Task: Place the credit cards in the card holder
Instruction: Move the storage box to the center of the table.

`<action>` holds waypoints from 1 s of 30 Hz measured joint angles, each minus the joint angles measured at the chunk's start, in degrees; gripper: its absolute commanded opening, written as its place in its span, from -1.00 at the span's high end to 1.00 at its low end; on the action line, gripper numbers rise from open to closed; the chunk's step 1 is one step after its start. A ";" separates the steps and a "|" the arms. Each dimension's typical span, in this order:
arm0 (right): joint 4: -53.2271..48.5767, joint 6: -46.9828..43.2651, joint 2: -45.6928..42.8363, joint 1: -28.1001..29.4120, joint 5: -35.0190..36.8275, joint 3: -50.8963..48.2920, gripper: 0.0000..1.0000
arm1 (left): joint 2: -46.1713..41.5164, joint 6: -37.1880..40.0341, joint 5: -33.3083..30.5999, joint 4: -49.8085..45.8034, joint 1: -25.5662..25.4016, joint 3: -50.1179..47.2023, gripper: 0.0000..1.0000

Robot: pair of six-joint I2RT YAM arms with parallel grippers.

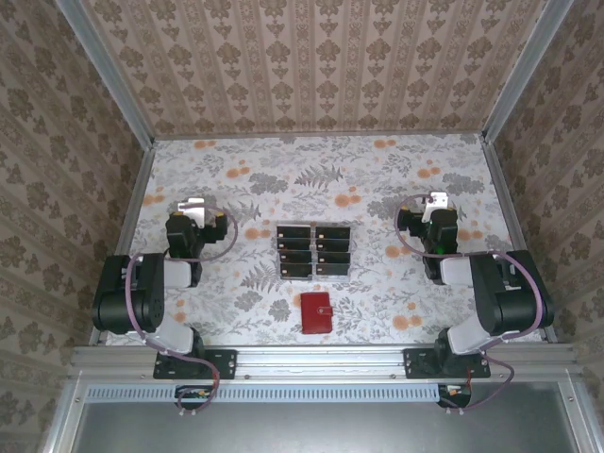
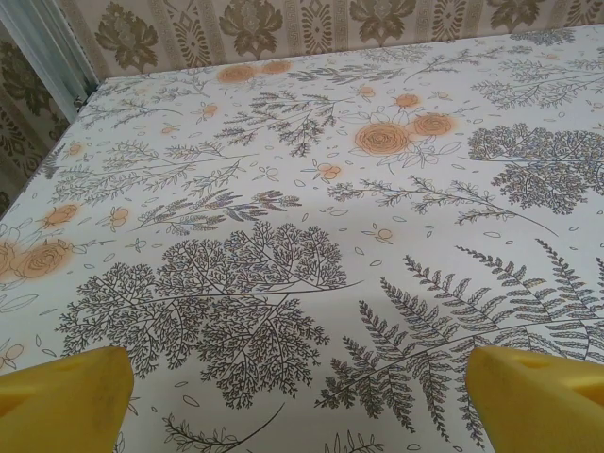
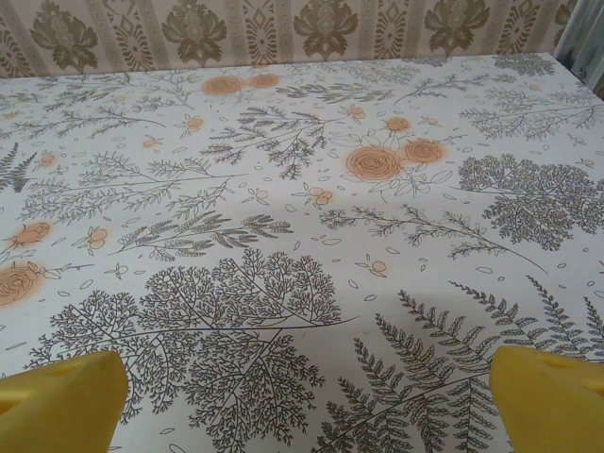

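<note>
Several black credit cards [image 1: 295, 248] lie in two columns inside a clear tray [image 1: 314, 226] at the table's middle. The card holder [image 1: 316, 312], a small red wallet, lies folded shut on the cloth just in front of the tray. My left gripper [image 1: 192, 206] hovers to the left of the tray. My right gripper [image 1: 436, 202] hovers to its right. Both are well apart from the cards and the wallet. In the wrist views the left gripper [image 2: 302, 401] and the right gripper [image 3: 304, 401] stand open, yellow fingertips [image 2: 66, 396] [image 3: 547, 396] wide apart over bare floral cloth.
A floral tablecloth [image 1: 311, 179] covers the table, with patterned walls on three sides and metal frame posts [image 1: 510, 71] at the back corners. The arm bases are bolted to a rail [image 1: 321, 360] at the near edge.
</note>
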 measured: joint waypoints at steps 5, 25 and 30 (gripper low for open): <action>0.00 0.00 0.00 0.00 0.00 0.00 -1.00 | 0.00 -0.02 0.07 -0.39 0.28 0.09 -1.00; 0.00 0.00 0.00 0.00 -0.09 0.00 -1.00 | 0.00 -0.02 0.07 -2.84 1.11 0.57 -0.99; 0.00 0.00 0.00 -0.07 -0.24 0.00 -1.00 | 0.00 -0.04 0.07 -2.84 1.11 0.57 -1.00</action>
